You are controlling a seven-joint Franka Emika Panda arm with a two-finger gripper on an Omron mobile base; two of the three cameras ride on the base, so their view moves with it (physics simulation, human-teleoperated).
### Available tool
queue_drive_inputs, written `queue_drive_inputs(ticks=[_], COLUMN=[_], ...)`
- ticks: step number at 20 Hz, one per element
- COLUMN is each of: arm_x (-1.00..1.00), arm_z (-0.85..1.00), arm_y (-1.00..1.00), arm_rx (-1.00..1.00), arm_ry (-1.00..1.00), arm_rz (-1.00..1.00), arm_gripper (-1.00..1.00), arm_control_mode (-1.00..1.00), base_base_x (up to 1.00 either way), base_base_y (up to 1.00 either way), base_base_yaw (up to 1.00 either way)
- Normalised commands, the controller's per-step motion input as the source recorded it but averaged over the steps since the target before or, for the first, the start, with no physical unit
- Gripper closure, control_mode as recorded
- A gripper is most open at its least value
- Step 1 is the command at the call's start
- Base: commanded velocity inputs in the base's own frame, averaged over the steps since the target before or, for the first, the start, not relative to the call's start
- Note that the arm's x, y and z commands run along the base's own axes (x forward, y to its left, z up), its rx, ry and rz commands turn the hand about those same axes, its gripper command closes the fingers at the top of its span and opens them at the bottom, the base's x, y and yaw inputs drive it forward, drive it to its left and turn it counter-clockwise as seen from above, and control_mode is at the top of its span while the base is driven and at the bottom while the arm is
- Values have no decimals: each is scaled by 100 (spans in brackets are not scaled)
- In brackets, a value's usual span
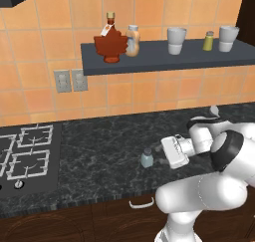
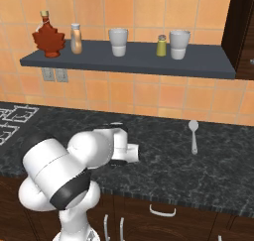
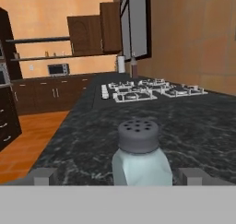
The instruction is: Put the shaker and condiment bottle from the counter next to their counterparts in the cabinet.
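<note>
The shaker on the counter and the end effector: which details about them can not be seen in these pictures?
- Shaker: in the right base view the arm hides it.
- Shaker base: in the hand view the grey band cuts it off.
- End effector: in the left base view the fingers are too small to judge; the hand view shows a tip on each side of the shaker, but contact is unclear.
- Condiment bottle: label too small.

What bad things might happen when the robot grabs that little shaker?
The shaker is small and stands upright on the counter, just ahead of the open gripper fingers. If one finger touches first, it might tip and roll. Up on the cabinet, the yellow-green shaker sits tight between two cups, so bumping them is a risk.
</note>
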Motion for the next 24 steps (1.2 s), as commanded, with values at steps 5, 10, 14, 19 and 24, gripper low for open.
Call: queue_drive_inputs(ticks=[5,10,14,19,24], arm_x=[11,10,5,1,8], arm_z=[-5,-7,-5,-2,-1], arm_y=[6,4,4,5,10], arm_rx=[2,2,3,3,2], arm_ry=[0,0,0,0,3], arm_rz=[0,0,0,0,0], arm_gripper=[-100,-100,-100,-100,-100], arm_control_mode=[-100,-100,-100,-100,-100], base_base_x=[0,0,0,0,0], base_base_y=[0,0,0,0,0], base_base_yaw=[0,0,0,0,0])
